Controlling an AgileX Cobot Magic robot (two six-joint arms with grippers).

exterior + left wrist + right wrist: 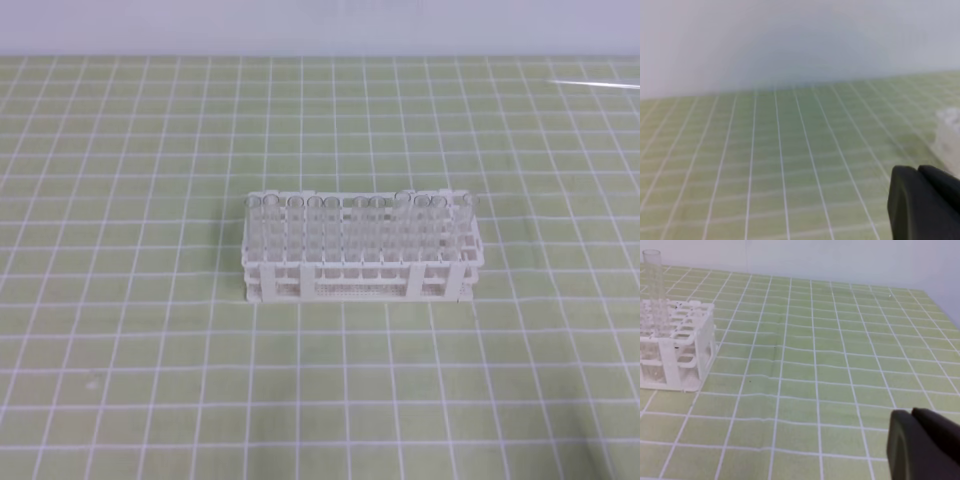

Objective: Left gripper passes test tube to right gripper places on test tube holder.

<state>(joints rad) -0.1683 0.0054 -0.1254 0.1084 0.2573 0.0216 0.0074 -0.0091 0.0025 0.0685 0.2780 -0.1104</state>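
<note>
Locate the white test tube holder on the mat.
In the exterior high view, the test tube holder stands near the middle of the green gridded mat, holding clear tubes.

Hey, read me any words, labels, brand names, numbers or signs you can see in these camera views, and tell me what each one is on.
None: no readable text shows in any view.
White plastic lattice test tube holder: no print visible.
Clear tubes standing in it: no markings visible.
Green mat with white grid lines: lines only, no numbers.
Black gripper parts at the lower right of each wrist view: plain, no label in view.
</note>
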